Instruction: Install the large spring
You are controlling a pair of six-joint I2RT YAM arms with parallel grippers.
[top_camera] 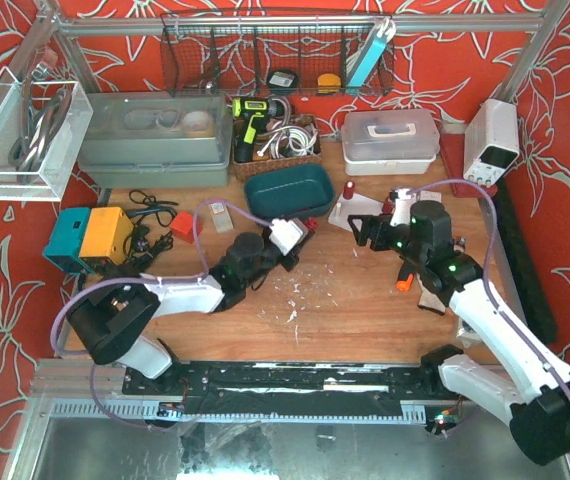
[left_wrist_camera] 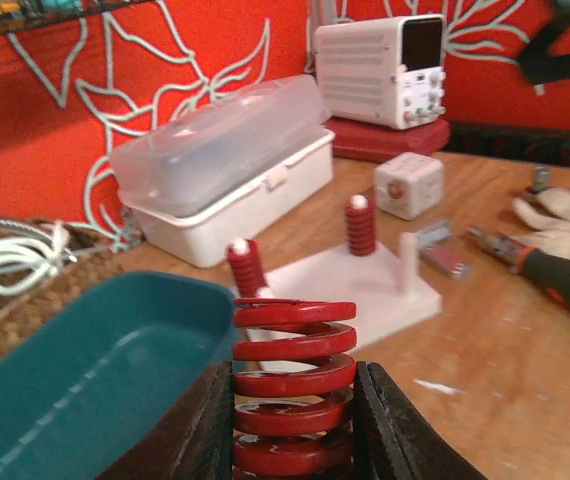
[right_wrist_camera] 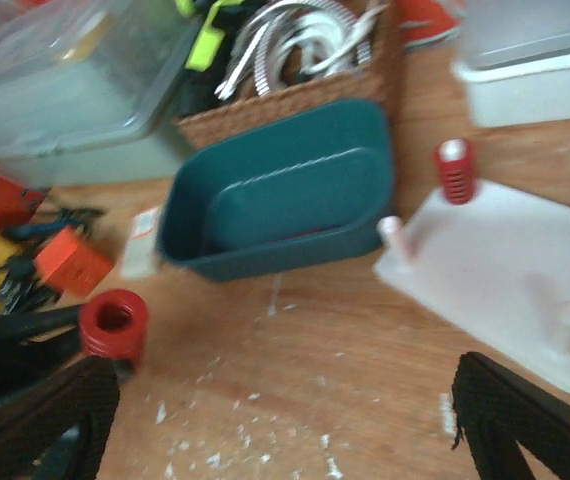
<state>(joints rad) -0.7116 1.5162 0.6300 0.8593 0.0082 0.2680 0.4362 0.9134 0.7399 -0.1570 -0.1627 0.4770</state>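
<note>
Bench [top_camera: 345, 300]: cluttered, work going on mid-bench.
Teal tray [left_wrist_camera: 85, 380]: just beside the spring, on its left in the left wrist view.
White base plate [left_wrist_camera: 365, 290]: beyond the spring. Two pegs carry small red springs; two pegs are bare.
Large spring [left_wrist_camera: 293, 385]: not installed. It is pinched between the left fingers [left_wrist_camera: 390, 425], coils standing past the tips, near the plate but short of it.
Remaining, I judge: carry over, seat on a peg, release.
Right fingers [right_wrist_camera: 525, 420]: spread wide, holding nothing, above the plate's edge.

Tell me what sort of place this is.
Probably a workshop or lab bench: a bench power supply by the wall, a basket holding cables and a yellow-green power tool, and a wire rack hanging above.
</note>
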